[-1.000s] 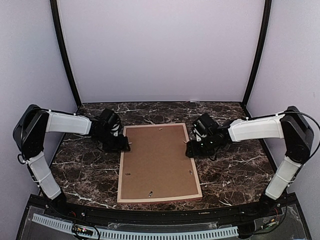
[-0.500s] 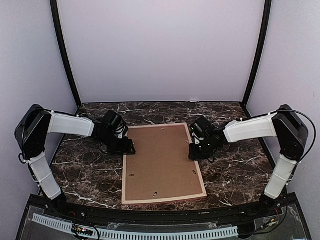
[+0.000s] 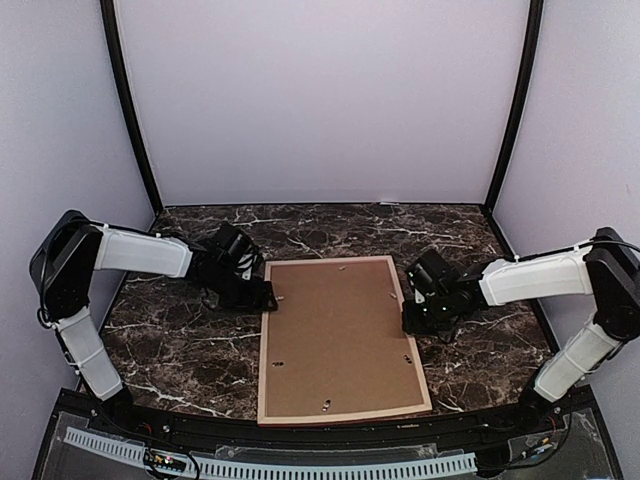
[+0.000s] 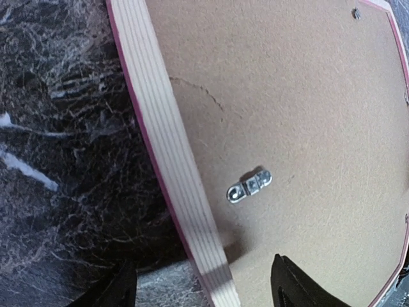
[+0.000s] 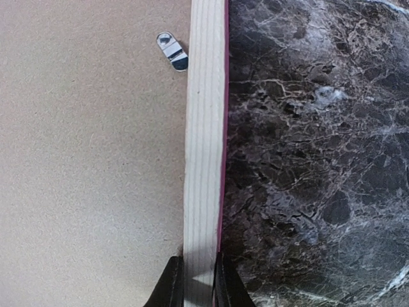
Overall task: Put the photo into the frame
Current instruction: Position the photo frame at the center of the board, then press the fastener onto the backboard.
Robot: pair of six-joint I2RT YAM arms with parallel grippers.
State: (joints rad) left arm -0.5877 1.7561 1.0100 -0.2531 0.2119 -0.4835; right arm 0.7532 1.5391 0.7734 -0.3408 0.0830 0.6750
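From above, the pink, thin-railed wooden picture frame point(image 3: 345, 416) lies face-down on the marble table point(image 3: 170, 350), brown fibreboard backing point(image 3: 340, 335) up, with the left end effector point(image 3: 262, 295) and right end effector point(image 3: 412, 318) at opposite rails, likely steadying it. The left wrist camera reveals fingers point(image 4: 297, 288) spread wide astride the rail, gripping nothing, near a silver turn clip point(image 4: 249, 185). The right wrist camera shows fingers point(image 5: 171, 288) pinched shut on the rail. The cat photo is unseen.

- Frame point(image 5: 204, 147): pale striped wood back, pink outer edge.
- Backing board point(image 3: 340, 340): plain brown.
- Worktop point(image 3: 175, 350): black marble, white veins.
- Clip point(image 4: 249, 187): silver.
- Arms point(image 3: 140, 250): white shells, black joints.
- Walls point(image 3: 320, 100): pale lilac.
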